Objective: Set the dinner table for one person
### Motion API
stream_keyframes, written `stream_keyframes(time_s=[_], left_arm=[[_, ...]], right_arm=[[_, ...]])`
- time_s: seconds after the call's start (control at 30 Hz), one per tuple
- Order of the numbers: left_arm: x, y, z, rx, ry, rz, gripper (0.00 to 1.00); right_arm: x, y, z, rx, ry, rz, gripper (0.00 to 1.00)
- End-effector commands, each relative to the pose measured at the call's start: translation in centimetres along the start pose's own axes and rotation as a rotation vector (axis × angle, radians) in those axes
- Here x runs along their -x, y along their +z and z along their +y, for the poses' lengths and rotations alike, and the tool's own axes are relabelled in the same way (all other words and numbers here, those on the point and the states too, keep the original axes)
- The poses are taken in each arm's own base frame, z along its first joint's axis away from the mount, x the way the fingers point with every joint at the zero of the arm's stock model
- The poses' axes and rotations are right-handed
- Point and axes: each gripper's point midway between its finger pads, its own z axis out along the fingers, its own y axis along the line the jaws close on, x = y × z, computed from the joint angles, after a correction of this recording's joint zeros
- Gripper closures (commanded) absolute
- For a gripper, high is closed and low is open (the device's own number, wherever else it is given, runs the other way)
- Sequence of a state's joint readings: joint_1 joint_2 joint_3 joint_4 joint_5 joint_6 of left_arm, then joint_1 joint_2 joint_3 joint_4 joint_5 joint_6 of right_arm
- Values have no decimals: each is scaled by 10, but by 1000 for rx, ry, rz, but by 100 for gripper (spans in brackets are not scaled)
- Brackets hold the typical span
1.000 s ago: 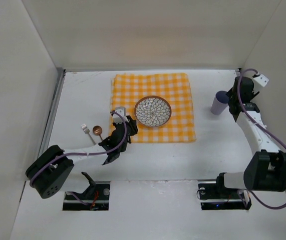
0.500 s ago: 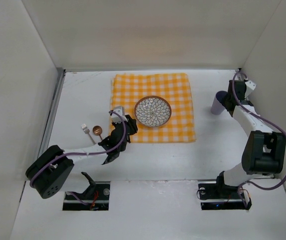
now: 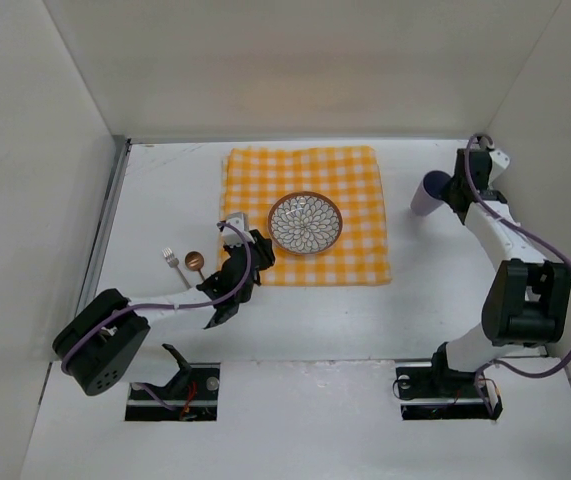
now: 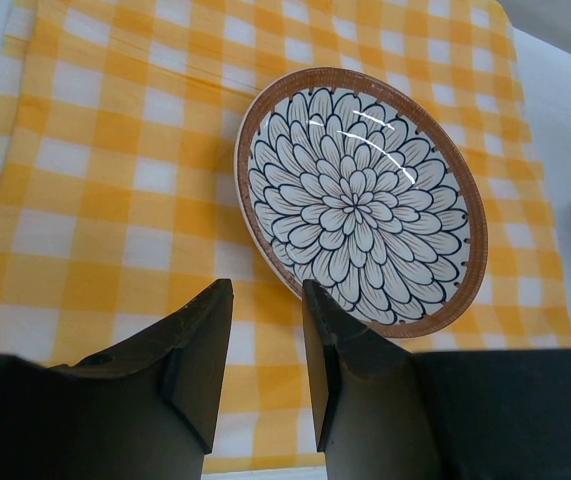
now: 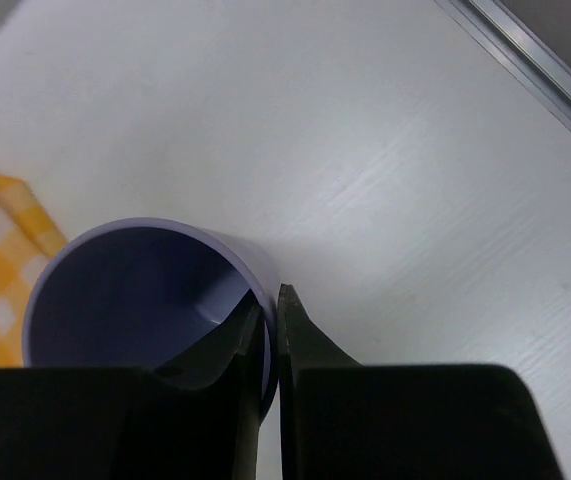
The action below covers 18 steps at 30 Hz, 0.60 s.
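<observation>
Since closing just now, grips the purple cup (image 5: 135, 290) by its wall in the right pincer (image 5: 268, 300), nudged toward the checked cloth (image 3: 355, 170) on the white worktop (image 3: 315, 320); ready for carrying. Leaves left pincer (image 4: 265, 290) slightly parted, empty.

Plate (image 3: 305, 223) on cloth (image 3: 265, 170), mid-rear of counter (image 3: 345, 320), cup (image 3: 428, 193) right of cloth, fork (image 3: 171, 259) beside spoon (image 3: 194, 260) left of cloth's near corner
</observation>
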<state>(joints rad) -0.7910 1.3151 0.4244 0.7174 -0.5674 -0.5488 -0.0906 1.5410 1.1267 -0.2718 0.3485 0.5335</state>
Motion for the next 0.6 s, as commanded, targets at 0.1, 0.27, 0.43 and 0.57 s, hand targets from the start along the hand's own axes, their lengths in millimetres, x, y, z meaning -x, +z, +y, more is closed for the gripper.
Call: stream_keyframes(time_s=[0.1,0.27,0.43,0.57], left_arm=[[8,3,-4,-12,-45,-32,68],[6,4,-5,-13,-46,-26,67],[5,5,-3,-9,-52,-22,67],[5,7,-1,-2,-53,-21,67]], right_arm=[[67,-47,108,232,-65,-151,91],[40,-33,171,305,-178,-95,91],[26,-20,210,323,-275,-56,91],[18,-9,223,324,-315,-33,91]])
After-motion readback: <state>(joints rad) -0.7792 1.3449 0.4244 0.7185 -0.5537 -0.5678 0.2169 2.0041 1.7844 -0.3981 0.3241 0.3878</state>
